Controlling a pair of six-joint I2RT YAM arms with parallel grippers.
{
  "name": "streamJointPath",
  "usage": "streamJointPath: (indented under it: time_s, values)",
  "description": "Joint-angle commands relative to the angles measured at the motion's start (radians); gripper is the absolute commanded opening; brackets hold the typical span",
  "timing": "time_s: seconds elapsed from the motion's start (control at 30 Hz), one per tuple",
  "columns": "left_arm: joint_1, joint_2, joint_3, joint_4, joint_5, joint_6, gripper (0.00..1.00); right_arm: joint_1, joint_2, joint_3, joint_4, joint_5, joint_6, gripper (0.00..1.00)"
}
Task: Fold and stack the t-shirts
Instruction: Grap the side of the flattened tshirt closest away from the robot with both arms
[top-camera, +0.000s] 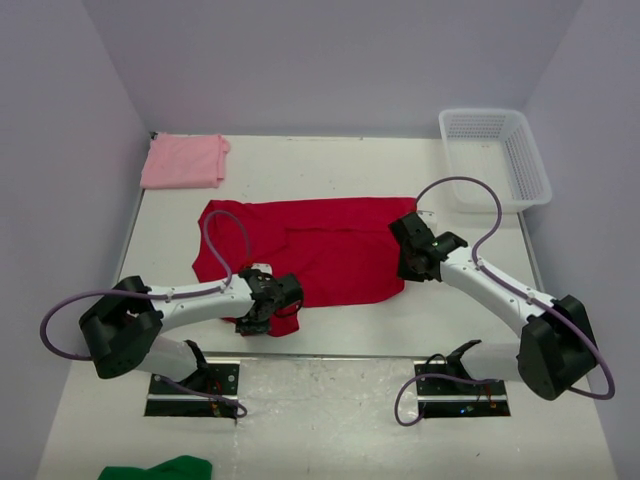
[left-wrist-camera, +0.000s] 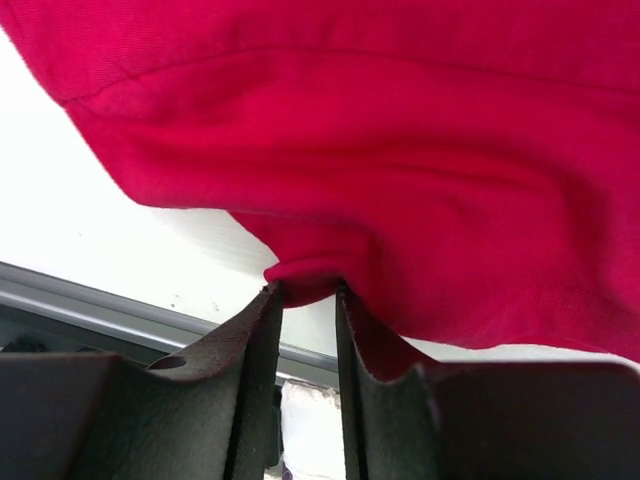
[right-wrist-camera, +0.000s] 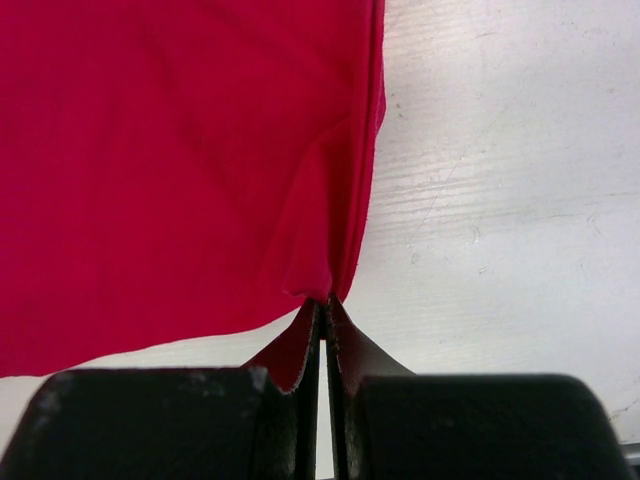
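Observation:
The red t-shirt (top-camera: 320, 250) lies spread flat across the middle of the table. My left gripper (top-camera: 272, 312) is at its near left corner, closing on a bunched fold of the red cloth (left-wrist-camera: 420, 180) between the fingertips (left-wrist-camera: 305, 290). My right gripper (top-camera: 412, 262) is at the shirt's right edge, shut on a pinch of the red cloth (right-wrist-camera: 180, 160) at its fingertips (right-wrist-camera: 325, 300). The pale pink t-shirt (top-camera: 183, 160) lies folded in a small rectangle at the back left corner, away from both grippers.
A white mesh basket (top-camera: 528, 165) stands at the back right. A green cloth (top-camera: 160, 468) lies below the arm bases at the near left. The table's near edge rail (left-wrist-camera: 100, 300) runs just in front of my left gripper. Walls close in on the left, right and back.

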Motion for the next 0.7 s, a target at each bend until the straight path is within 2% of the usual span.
streamJointPath:
  time_s: [0.0,0.3,0.43,0.67]
  values:
    - [0.007,-0.004,0.003,0.041,0.028,0.033,0.29,0.007,-0.024,-0.007,0.007,-0.003,0.006,0.00]
    - [0.009,-0.047,-0.025,0.098,0.103,0.041,0.15,0.006,-0.030,-0.007,0.007,-0.004,0.008,0.00]
    - [0.009,-0.062,-0.014,0.075,0.087,0.030,0.00,0.007,-0.013,-0.006,0.012,-0.009,0.009,0.00]
    - [0.009,-0.140,0.033,-0.006,0.038,0.000,0.00,0.010,-0.012,-0.003,0.016,-0.010,0.014,0.00]
